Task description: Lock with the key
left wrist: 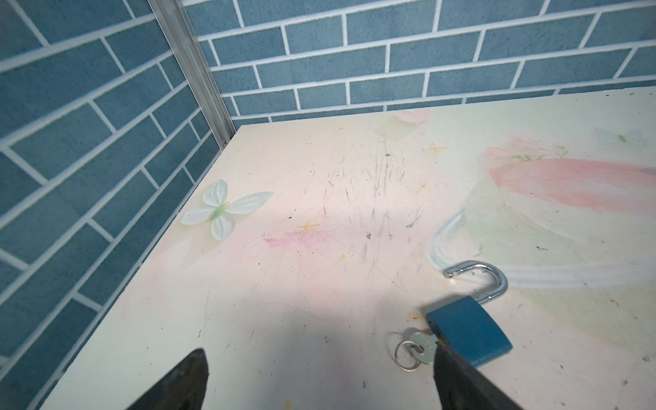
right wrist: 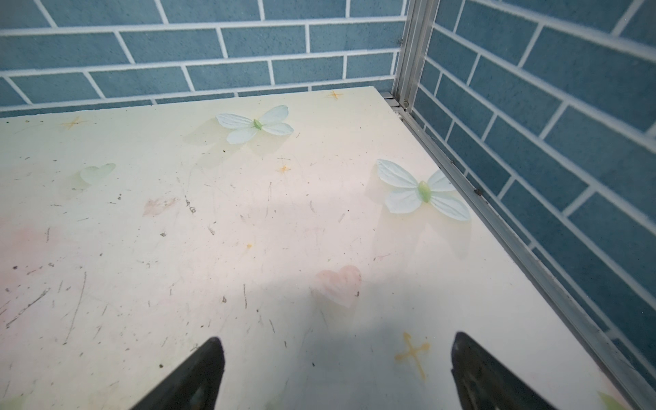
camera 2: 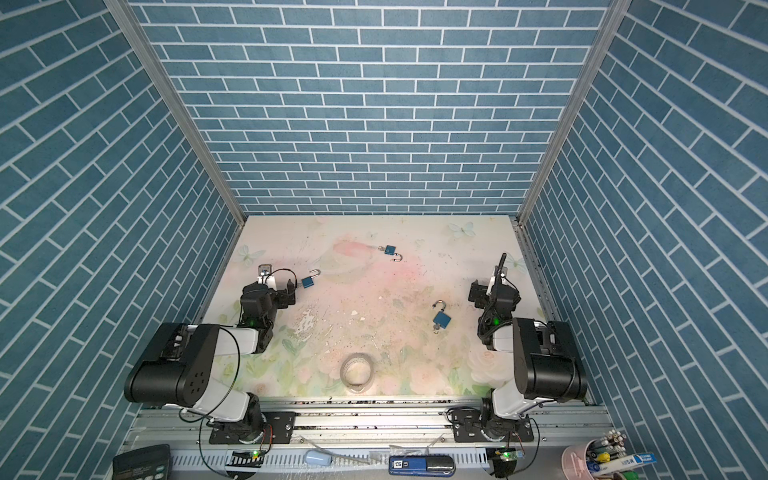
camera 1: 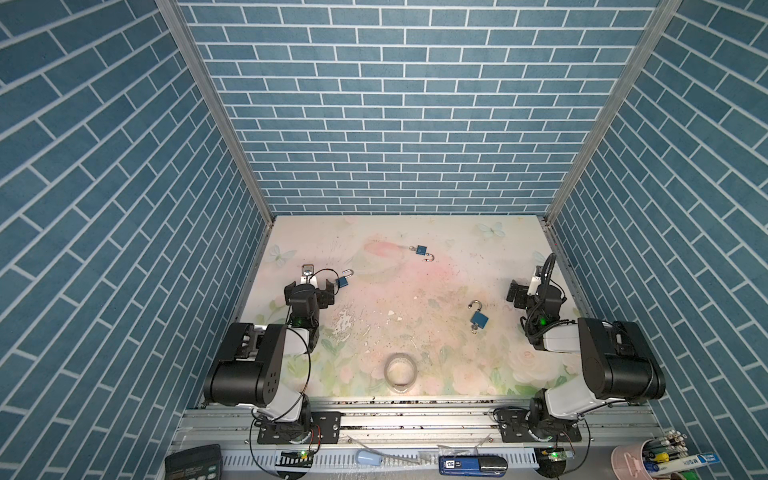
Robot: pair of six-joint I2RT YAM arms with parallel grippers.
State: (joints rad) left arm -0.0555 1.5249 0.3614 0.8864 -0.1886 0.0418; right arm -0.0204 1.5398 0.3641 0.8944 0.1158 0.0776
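Observation:
Three blue padlocks lie on the floral table, each with its silver shackle swung open and a key in its base. One padlock (camera 1: 343,282) (camera 2: 307,282) (left wrist: 468,333) lies just right of my left gripper (camera 1: 310,286) (camera 2: 270,289) (left wrist: 319,351), which is open and empty. Its key (left wrist: 424,346) with a ring (left wrist: 406,355) sits right beside one fingertip (left wrist: 451,369). A second padlock (camera 1: 422,250) (camera 2: 390,250) lies far in the middle. The third padlock (camera 1: 479,319) (camera 2: 441,319) lies left of my right gripper (camera 1: 532,291) (camera 2: 492,291) (right wrist: 337,338), open over bare table.
A roll of clear tape (camera 1: 401,371) (camera 2: 356,371) stands near the front edge. Blue brick-pattern walls close three sides, with metal posts (left wrist: 191,64) (right wrist: 411,49) in the far corners. A rail (camera 1: 415,419) carries both arm bases along the front.

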